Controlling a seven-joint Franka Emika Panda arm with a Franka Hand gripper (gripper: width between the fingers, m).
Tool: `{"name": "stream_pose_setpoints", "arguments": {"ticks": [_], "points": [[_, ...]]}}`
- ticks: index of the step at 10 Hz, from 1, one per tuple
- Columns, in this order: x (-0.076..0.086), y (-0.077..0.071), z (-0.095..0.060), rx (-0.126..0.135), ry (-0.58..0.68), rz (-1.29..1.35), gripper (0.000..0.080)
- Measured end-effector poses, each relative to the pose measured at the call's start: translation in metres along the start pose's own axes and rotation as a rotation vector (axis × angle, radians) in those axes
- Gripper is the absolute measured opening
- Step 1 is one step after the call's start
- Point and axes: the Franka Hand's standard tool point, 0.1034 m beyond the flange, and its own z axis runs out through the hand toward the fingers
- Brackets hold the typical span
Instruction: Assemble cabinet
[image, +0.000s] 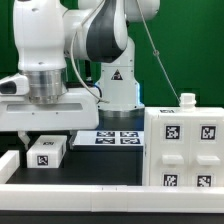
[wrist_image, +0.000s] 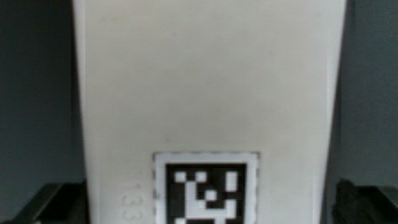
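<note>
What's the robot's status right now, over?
Gripper straddles small white block, grip unclear. Cabinet stands apart, untouched. Marker board lies flat between them, farther back.

A black counter (image: 110, 165) appeared in the exterior view. Toward that view's left sat a small white block (image: 47, 152), and the tool (image: 45, 136) hung directly over it with its jaws spread wide, closing off any approach from above. In the wrist view the block nearly filled the gap between the dark fingers (wrist_image: 54, 205), leaving little slack on either side. The cabinet (image: 185, 148) rose like a tall wall at the exterior view's right. Between block and cabinet lay a bare strip of counter, open for a pass. The flat marker board (image: 118, 137) behind it offered no height. A low white rail (image: 80, 188) fenced the near edge, and the robot arm (image: 118, 85) blocked the back.
</note>
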Motion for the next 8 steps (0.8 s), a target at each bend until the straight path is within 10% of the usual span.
{"name": "stream_pose_setpoints", "arguments": {"ticks": [8], "points": [[0.0003, 0.0001, -0.0002, 0.0, 0.0, -0.001, 0.0551]]}}
